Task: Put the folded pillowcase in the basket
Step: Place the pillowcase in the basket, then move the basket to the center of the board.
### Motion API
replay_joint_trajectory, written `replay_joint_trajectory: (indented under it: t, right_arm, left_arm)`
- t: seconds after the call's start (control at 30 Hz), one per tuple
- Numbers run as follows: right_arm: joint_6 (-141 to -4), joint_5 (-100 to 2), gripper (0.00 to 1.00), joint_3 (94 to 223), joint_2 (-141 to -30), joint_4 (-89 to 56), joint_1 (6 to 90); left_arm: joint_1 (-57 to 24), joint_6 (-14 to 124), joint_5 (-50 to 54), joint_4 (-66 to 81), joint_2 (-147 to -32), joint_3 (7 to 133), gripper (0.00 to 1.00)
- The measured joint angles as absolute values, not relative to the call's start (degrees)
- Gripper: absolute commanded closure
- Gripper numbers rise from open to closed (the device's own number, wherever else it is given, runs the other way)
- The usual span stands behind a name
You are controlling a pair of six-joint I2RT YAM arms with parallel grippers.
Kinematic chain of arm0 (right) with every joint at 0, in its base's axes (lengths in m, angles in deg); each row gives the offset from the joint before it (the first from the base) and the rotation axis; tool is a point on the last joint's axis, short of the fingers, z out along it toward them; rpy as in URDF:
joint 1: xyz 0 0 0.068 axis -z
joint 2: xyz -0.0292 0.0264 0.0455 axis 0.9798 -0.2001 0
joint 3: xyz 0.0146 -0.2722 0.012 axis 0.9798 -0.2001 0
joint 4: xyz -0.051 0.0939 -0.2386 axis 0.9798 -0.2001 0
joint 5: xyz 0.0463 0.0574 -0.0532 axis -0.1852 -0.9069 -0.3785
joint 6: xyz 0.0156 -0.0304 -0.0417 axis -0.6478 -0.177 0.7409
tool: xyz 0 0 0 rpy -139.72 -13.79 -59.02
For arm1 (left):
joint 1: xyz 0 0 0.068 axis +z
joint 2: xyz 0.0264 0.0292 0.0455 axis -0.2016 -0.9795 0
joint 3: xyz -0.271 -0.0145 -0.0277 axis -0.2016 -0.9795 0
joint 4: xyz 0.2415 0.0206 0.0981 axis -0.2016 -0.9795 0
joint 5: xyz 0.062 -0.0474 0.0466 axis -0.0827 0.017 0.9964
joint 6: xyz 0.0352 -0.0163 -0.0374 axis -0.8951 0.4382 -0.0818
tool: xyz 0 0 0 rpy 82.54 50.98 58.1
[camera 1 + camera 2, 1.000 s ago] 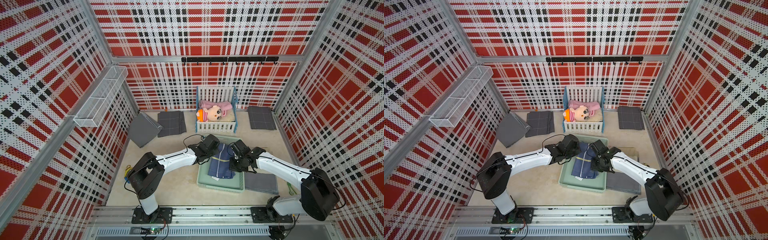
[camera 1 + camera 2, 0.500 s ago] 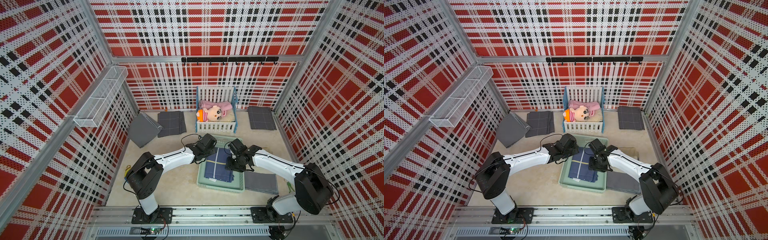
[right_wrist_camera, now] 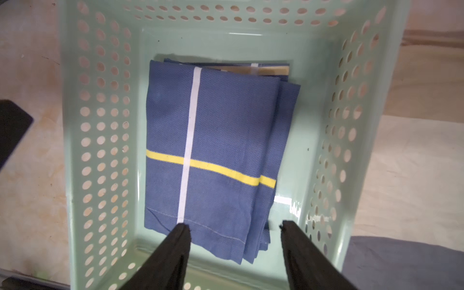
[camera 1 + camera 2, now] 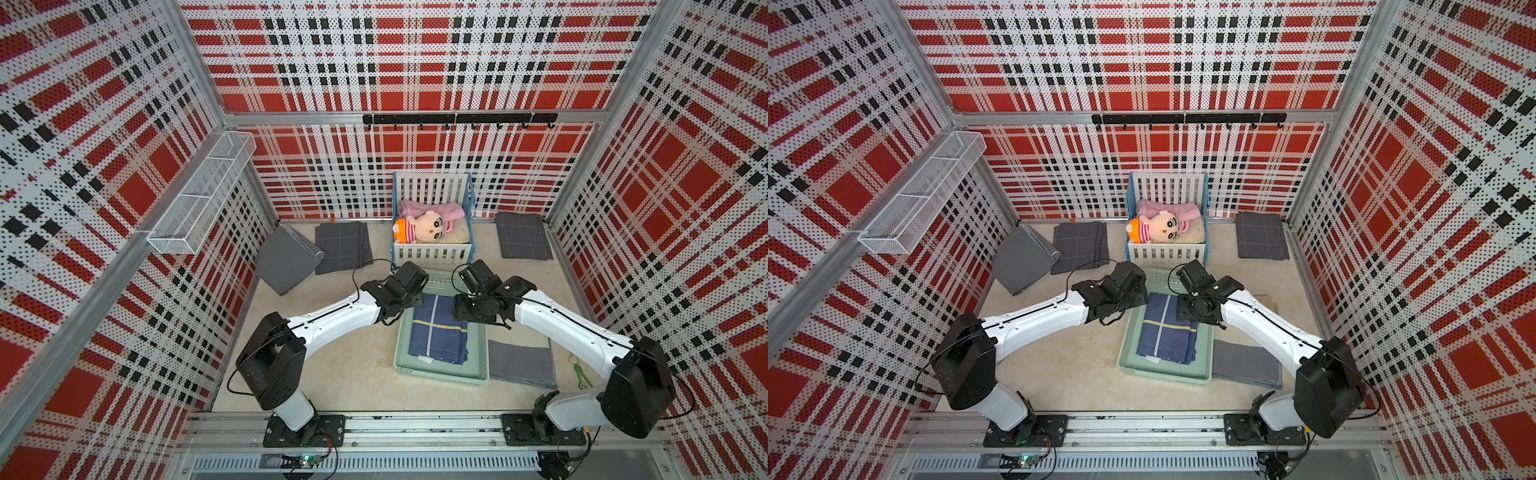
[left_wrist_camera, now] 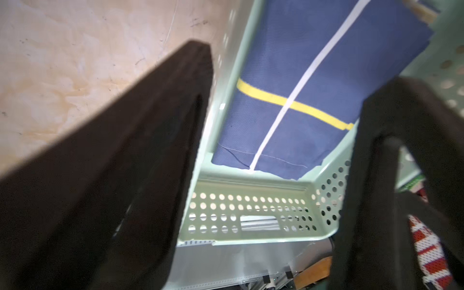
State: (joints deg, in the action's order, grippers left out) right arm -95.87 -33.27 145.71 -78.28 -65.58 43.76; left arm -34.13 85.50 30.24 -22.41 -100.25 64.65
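Both pairs of jaws are spread wide, nothing pinched! The folded pillowcase (image 3: 213, 155) lies flat on the floor of the basket (image 3: 100, 125), its near hem right beneath the right gripper (image 3: 233, 224), and it shows between the left gripper (image 5: 298, 67) fingers too.

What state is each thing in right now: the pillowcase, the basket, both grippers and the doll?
Folded pillowcase: lying flat inside the basket, gripped by nothing.
Basket: upright, holding only the pillowcase.
Left gripper: jaws open, empty.
Right gripper: jaws open, empty, above one end of the pillowcase.
Plush doll: lying in the toy crib.
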Motion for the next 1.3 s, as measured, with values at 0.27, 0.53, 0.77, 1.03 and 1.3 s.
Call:
replay_joint_trajectory:
  t: [0.27, 0.53, 0.77, 1.03, 1.3]
  right_arm:
    - [-93.83, -30.89, 0.35, 146.84, -78.28, -66.93, 45.82]
    - [-93.05, -30.56, 0.35, 146.06, -78.28, -66.72, 47.45]
    - [-92.85, -31.08, 0.34, 143.57, -78.28, -65.62, 50.69]
    - [-93.42, -35.26, 0.35, 141.82, -80.58, -62.26, 52.39]
    - [-93.57, -36.13, 0.29, 142.19, -83.75, -61.30, 52.39]
  left_arm:
    - [-34.44, 84.60, 29.33, -25.03, -105.83, 64.67, 0.82]
    - [-34.72, 84.14, 32.67, -29.99, -104.93, 64.32, 1.00]
    - [-29.67, 81.12, 34.46, -38.28, -92.43, 58.90, 1.00]
    - [-16.12, 74.87, 34.79, -45.66, -83.18, 52.61, 0.96]
    - [-6.83, 68.84, 35.21, -47.19, -83.60, 51.56, 0.70]
